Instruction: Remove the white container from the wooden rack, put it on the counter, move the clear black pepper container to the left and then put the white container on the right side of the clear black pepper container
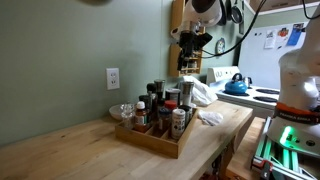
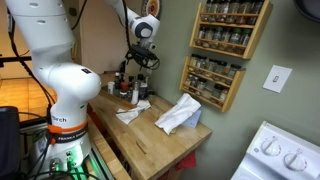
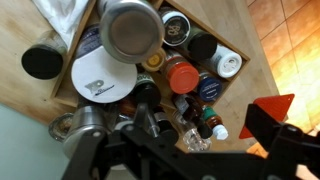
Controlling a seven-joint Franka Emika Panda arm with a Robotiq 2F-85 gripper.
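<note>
The wooden rack (image 1: 150, 137) stands on the counter (image 1: 60, 150), packed with several spice bottles. A whitish bottle with a reddish mark (image 1: 170, 107) stands among them near the rack's middle. My gripper (image 1: 194, 45) hangs well above the rack, open and empty. In the wrist view I look straight down on the bottle tops, with the rack's edge (image 3: 240, 42) at the right. A red-topped bottle (image 3: 182, 75) and a clear glass bottle (image 3: 193, 137) lie just above my gripper (image 3: 185, 152). The gripper (image 2: 141, 57) is small and far off in an exterior view.
A tall silver-lidded container (image 3: 130, 28) rises closest to the wrist camera. White cloths (image 2: 178, 115) lie on the counter beside the rack. A stove with a blue kettle (image 1: 236, 87) adjoins the counter. Wall-hung spice shelves (image 2: 225, 40) are mounted above. A wall outlet (image 1: 113, 78) sits behind.
</note>
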